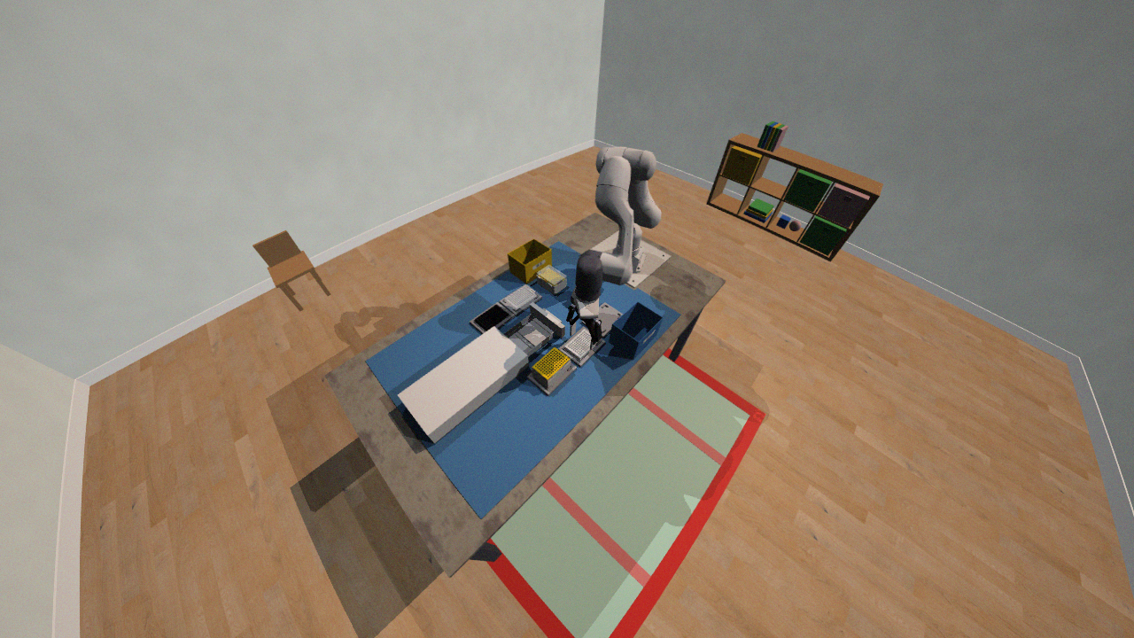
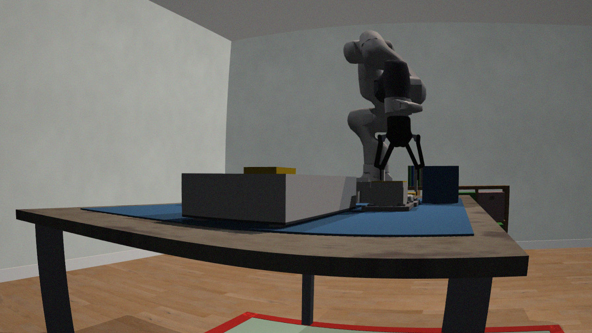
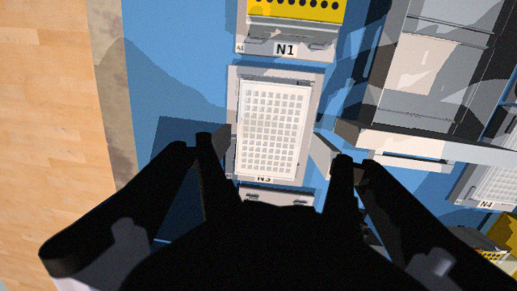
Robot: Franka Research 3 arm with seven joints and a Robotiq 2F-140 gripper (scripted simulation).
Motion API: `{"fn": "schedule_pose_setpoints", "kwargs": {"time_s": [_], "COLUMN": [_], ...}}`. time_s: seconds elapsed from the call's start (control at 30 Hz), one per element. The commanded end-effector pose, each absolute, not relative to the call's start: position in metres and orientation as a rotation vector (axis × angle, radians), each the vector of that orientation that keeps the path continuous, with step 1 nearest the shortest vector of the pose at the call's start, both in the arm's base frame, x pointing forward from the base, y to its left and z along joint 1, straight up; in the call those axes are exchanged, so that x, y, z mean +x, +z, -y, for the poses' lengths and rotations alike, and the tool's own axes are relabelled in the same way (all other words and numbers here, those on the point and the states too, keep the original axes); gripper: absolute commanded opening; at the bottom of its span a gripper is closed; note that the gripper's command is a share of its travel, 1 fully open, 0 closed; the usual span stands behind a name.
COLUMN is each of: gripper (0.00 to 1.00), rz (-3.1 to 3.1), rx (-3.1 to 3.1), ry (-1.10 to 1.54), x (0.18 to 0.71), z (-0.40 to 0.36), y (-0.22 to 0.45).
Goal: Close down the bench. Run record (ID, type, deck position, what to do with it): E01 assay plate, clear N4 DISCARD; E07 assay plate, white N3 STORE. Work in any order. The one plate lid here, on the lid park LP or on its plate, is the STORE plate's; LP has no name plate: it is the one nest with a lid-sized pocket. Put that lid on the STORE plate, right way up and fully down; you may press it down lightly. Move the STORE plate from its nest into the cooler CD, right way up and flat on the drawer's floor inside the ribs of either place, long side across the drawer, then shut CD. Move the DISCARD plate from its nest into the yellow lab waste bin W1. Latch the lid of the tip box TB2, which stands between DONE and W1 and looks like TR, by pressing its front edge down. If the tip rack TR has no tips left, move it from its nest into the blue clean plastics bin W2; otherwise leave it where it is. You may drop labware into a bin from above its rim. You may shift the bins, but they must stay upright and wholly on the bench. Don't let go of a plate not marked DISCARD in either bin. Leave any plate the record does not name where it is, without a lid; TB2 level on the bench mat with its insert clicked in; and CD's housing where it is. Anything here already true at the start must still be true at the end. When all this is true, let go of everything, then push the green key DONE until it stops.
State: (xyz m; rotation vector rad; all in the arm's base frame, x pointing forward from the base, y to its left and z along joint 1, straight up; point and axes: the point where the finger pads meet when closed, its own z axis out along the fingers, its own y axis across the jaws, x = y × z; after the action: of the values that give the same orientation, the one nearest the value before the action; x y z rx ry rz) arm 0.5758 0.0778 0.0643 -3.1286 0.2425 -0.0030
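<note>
The white assay plate (image 3: 271, 128) sits in nest N3, and a clear lid seems to lie on it. My gripper (image 3: 271, 138) is open and empty, hanging just above this plate with one finger on each long side; it also shows in the top and exterior views (image 1: 581, 317) (image 2: 399, 167). The clear plate (image 3: 501, 183) sits in nest N4. The cooler's drawer (image 3: 420, 77) stands pulled out, and its floor looks empty. The tip rack (image 3: 296, 6) with the yellow top sits in N1. The yellow bin (image 1: 529, 259) and the tip box TB2 (image 1: 551, 277) stand at the far end of the mat.
The blue bin (image 1: 635, 329) stands close to the left of my gripper. The cooler housing (image 1: 463, 380) is a long grey box on the mat. A dark plate (image 1: 493, 317) sits in another nest. An empty grey nest (image 3: 276, 196) lies under my gripper's body.
</note>
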Motion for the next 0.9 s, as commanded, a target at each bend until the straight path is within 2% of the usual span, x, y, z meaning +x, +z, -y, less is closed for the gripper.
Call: {"fn": "schedule_pose_setpoints", "kwargs": {"time_s": [0.0,0.87], "gripper": [0.66,0.66], "rz": [-0.251,-0.251], "rx": [-3.128,-3.128], "ry": [-0.012,-0.012], "x": [0.577,0.577], "z": [-0.079,-0.079], "y": [0.060,0.039]}}
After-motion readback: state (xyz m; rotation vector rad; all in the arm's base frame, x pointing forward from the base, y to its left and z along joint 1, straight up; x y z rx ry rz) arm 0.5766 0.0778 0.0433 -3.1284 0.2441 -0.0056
